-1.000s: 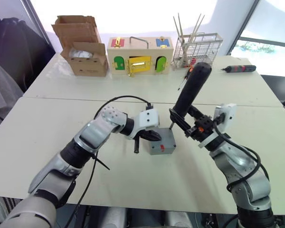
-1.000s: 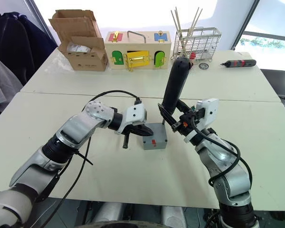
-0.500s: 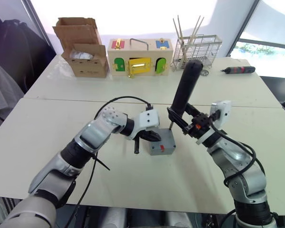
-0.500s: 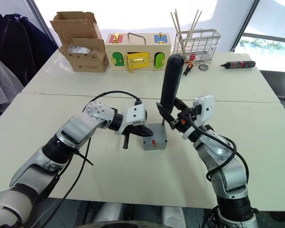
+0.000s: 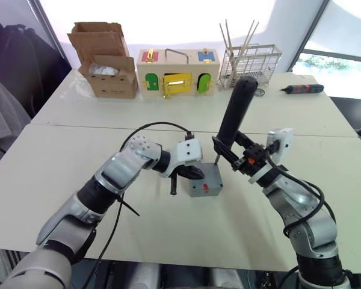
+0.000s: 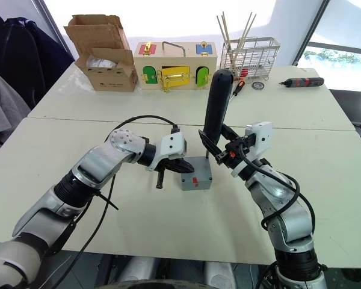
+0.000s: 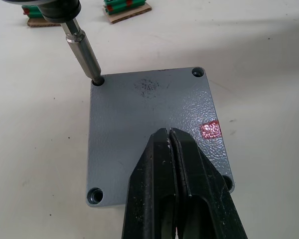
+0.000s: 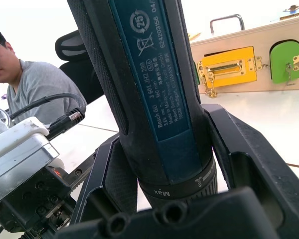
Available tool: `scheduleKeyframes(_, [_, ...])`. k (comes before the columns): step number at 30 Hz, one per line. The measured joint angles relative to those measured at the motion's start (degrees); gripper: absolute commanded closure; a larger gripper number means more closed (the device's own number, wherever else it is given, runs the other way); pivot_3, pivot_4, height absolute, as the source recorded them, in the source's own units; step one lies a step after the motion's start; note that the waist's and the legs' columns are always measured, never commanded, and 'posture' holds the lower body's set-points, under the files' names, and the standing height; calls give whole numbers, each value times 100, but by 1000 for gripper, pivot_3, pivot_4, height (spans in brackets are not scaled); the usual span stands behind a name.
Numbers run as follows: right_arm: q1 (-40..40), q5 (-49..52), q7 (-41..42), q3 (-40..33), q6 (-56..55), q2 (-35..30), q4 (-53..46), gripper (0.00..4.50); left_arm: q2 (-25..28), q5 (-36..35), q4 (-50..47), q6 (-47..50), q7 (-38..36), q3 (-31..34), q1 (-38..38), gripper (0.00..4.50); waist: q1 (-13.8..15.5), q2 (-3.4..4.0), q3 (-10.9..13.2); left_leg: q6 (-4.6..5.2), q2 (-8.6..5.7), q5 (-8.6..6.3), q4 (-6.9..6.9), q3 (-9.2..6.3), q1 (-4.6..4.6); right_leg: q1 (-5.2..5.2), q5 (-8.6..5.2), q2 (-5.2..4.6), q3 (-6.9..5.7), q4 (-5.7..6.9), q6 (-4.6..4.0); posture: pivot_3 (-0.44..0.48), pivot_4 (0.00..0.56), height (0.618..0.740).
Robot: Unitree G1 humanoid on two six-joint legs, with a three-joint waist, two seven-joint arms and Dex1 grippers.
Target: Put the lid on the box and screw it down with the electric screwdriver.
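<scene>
Head views: the box (image 5: 206, 180) is sitting on the white table (image 5: 60, 156) with the lid (image 6: 195, 167) seated on top. The right gripper (image 5: 228, 155) is clamping the electric screwdriver (image 5: 234, 114) near-upright, its bit meeting the lid's far corner. The left gripper (image 5: 192, 173) is pressing on the lid.

Left wrist view: the left gripper's fingers (image 7: 159, 184) are resting closed together, holding nothing, tips on the lid beside the red mark (image 7: 210, 129). The bit (image 7: 84, 52) is sitting in a corner screw hole.

Right wrist view: both fingers (image 8: 239, 149) are gripping the screwdriver's blue-black body. A seated person (image 8: 30, 94) is visible behind.
</scene>
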Motion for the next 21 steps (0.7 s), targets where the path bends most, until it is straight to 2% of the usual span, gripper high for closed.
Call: scheduleKeyframes(21, [49,-95,2,4,-103,26,30,2653,-38,0,37,1,12,0,-1,4500,5,-16,-13,-1,1,0,-16,-3,0,8,0,-2,1,-41,-1,0,150,739])
